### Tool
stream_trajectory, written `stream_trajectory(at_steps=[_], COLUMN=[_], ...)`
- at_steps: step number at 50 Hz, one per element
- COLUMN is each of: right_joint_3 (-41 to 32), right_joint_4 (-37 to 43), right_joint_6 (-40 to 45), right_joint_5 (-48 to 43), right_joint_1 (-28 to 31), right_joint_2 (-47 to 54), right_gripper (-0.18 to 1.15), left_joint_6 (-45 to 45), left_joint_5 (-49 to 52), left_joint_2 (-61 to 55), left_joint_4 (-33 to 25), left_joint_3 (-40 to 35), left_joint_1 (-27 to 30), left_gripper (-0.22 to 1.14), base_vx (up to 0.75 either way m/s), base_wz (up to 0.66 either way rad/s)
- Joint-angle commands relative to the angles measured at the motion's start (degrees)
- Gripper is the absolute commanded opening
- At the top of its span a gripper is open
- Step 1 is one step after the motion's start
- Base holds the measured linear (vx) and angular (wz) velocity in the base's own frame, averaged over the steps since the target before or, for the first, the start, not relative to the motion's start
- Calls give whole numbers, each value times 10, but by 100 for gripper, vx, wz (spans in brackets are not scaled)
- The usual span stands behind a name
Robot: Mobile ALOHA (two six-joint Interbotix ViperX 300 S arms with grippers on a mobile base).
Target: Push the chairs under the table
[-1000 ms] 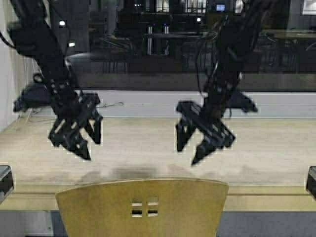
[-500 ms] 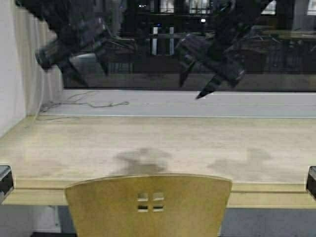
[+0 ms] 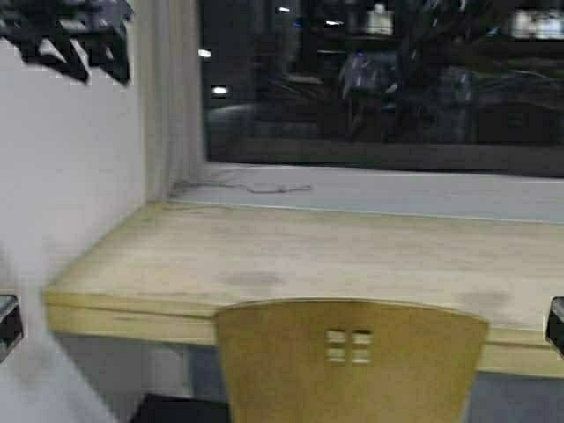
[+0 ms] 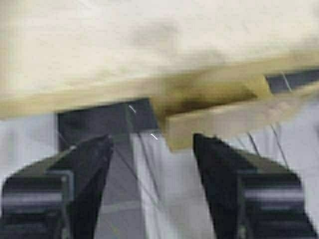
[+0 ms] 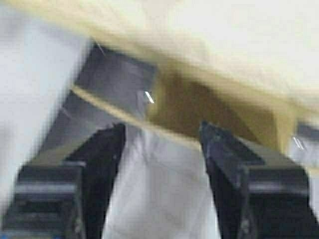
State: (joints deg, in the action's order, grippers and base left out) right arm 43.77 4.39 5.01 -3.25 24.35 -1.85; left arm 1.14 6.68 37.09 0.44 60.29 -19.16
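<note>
One tan-yellow chair point(image 3: 352, 357) with small square cutouts stands in front of the table, its back at the bottom of the high view, just before the thick front edge of the pale-wood table point(image 3: 291, 256). My left gripper point(image 3: 84, 44) is raised high at the top left, against the white wall. In the left wrist view it point(image 4: 152, 149) is open and empty above the table point(image 4: 124, 45) and the chair's back point(image 4: 219, 124). My right gripper point(image 5: 162, 137) is open and empty above the table point(image 5: 239, 45) and chair point(image 5: 199, 109); in the high view it is only a dark blur before the window.
A white wall point(image 3: 62, 194) closes the table's left end. A dark window point(image 3: 379, 88) and a grey sill with a loose cable point(image 3: 273, 188) run behind the table. The dark floor shows under the table's left corner.
The robot has moved: the whole scene has shifted right and the table's left end and the wall have come into view. Both arms have risen from just above the table.
</note>
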Motion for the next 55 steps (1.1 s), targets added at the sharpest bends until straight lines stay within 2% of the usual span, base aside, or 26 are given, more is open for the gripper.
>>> stream_trajectory(at_steps=[1, 19, 28, 55], right_joint_3=[-11, 6, 6, -5], right_joint_4=[-7, -36, -47, -40], right_joint_6=[-6, -13, -9, 9], right_joint_5=[9, 34, 31, 34], right_joint_1=[-3, -10, -33, -32], right_joint_2=[-41, -107, -98, -90], right_gripper=[84, 84, 84, 84], left_joint_6=[2, -8, -9, -6], left_joint_5=[-29, -54, -54, -69], left_joint_2=[14, 19, 21, 13], left_joint_4=[8, -4, -5, -2], left_joint_3=[0, -9, -4, -10], left_joint_1=[4, 4, 4, 5], left_gripper=[86, 86, 86, 86], base_vx=[-17, -22, -26, -35], base_wz=[35, 27, 15, 31])
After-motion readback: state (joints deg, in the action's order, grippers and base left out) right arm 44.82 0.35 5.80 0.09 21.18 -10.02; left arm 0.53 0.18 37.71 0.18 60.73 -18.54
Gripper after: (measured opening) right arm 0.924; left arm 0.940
